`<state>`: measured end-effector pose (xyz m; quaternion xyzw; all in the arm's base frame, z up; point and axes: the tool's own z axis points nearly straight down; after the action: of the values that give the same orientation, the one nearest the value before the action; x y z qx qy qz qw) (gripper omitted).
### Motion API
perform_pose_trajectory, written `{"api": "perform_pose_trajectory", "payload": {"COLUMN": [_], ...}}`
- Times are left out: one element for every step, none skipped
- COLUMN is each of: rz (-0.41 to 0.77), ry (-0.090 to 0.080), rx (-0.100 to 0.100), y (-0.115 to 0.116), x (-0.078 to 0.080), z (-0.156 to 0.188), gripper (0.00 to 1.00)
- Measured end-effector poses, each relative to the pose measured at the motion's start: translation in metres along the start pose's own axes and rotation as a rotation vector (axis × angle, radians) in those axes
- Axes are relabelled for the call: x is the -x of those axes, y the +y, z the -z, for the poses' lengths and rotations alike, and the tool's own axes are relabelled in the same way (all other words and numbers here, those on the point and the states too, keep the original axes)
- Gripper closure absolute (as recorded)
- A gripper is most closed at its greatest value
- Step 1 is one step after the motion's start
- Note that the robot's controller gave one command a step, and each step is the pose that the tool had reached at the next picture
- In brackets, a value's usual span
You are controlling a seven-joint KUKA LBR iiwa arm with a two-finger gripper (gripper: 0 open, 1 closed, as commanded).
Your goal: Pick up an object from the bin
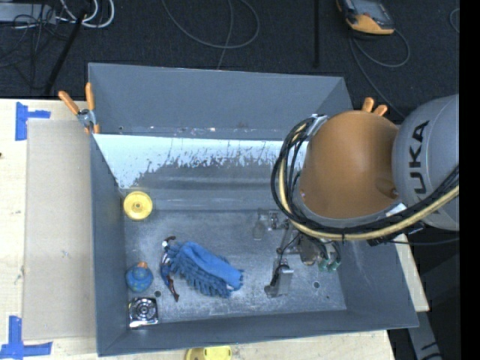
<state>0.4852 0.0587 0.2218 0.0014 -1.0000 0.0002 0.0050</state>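
- Blue fuzzy cloth (202, 268) lies crumpled on the bin (225, 111) floor, soft and nubby like a chenille duster, with dark strands at its left end.
- Just right of the cloth, over bare grey floor, hangs the gripper (271, 252). Its jaws stand apart with nothing between them, and neither finger touches the cloth.
- Above the gripper, and up and to the right of the cloth, the arm's smooth rounded orange cover (345, 163) is ringed by black and yellow cables (289, 178).
- Left of the cloth and close to it sits a small blue ball-like thing (139, 277).
- Below and left of the cloth, a shiny square metal piece (143, 310) lies by the front wall.
- Up and left of the cloth, well apart from it, rests a yellow round disc-shaped thing (138, 205).
- Nothing lies between the cloth and the gripper.
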Motion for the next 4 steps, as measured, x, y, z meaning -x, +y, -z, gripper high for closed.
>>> {"api": "perform_pose_trajectory", "payload": {"rz": [-0.002, 0.071, 0.016, -0.043], "ry": [-0.008, -0.013, -0.010, -0.010], "rx": [0.001, 0.000, 0.001, 0.001], "y": [0.000, 0.012, 0.027, 0.083], "x": [0.002, 0.004, 0.011, 0.019], "z": [0.004, -0.035, -0.084, -0.152], "gripper": [0.00, 0.00, 0.00, 1.00]}}
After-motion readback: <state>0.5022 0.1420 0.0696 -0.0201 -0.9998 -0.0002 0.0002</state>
